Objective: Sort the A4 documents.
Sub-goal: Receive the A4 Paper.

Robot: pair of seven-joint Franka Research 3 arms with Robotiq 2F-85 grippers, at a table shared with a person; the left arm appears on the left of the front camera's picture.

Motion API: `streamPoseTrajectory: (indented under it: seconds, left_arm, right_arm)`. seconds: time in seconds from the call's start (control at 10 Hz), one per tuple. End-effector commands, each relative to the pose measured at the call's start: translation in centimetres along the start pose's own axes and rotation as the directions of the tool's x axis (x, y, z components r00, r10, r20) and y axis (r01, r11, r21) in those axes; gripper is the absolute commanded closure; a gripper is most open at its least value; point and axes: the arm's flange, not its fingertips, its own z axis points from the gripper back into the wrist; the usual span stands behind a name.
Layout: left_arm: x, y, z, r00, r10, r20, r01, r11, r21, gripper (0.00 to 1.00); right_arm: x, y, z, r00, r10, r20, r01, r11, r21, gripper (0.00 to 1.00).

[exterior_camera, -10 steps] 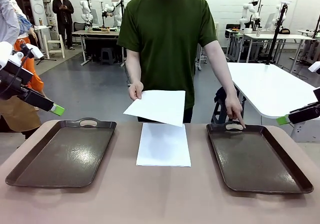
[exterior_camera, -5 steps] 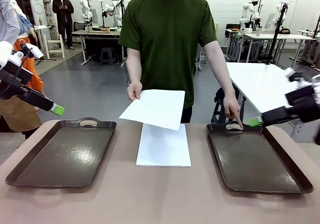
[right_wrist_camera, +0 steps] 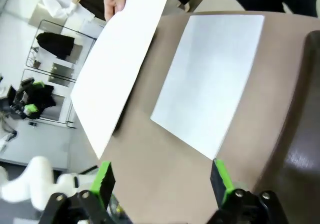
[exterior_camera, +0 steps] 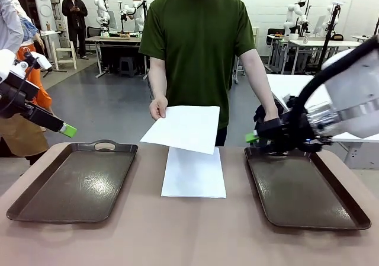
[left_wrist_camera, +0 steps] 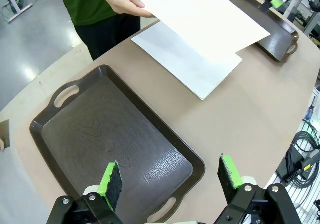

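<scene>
A person at the far side holds one white A4 document in a hand, tilted above the table. Another A4 document lies flat on the table between the two trays, seen from my left wrist and from my right wrist. My right gripper hovers open over the far end of the right tray, its fingertips pointing left toward the held sheet. At the far left, my left gripper hangs open above the left tray, holding nothing.
Both dark brown handled trays have bare floors. The person's other hand is near the right tray's far handle, partly behind my right arm. A white table stands beyond the right side. Cables lie coiled on a white rack beside the table.
My right arm has swung in from the right edge, leftward over the right tray's far end. The person's held sheet and my left arm have hardly moved.
</scene>
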Motion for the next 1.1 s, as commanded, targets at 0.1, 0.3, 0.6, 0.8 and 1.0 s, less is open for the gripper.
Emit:
streamPoseTrajectory:
  seconds: [0.1, 0.3, 0.6, 0.8, 1.0]
  left_arm:
    - [-0.1, 0.3, 0.0, 1.000, -0.004, 0.012, 0.004, 1.000, -0.011, 0.00]
    - [-0.1, 0.3, 0.0, 1.000, -0.004, 0.012, 0.004, 1.000, -0.011, 0.00]
    - [-0.1, 0.3, 0.0, 1.000, -0.004, 0.012, 0.004, 1.000, -0.011, 0.00]
    - [-0.1, 0.3, 0.0, 1.000, -0.004, 0.012, 0.004, 1.000, -0.011, 0.00]
    - [-0.1, 0.3, 0.0, 1.000, -0.004, 0.012, 0.004, 1.000, -0.011, 0.00]
  right_arm:
    - [3.1, 0.6, -4.3, 0.992, -0.127, 0.015, 0.125, 0.985, 0.118, 0.00]
    - [3.8, 1.6, -6.2, 0.986, -0.166, 0.015, 0.161, 0.969, 0.189, 0.00]
    - [5.3, 2.5, -8.9, 0.968, -0.248, 0.026, 0.234, 0.942, 0.240, 0.00]
    - [6.2, 2.0, -9.4, 0.947, -0.314, 0.068, 0.287, 0.923, 0.257, 0.00]
    - [6.6, 0.9, -10.3, 0.921, -0.381, 0.081, 0.345, 0.894, 0.287, 0.00]
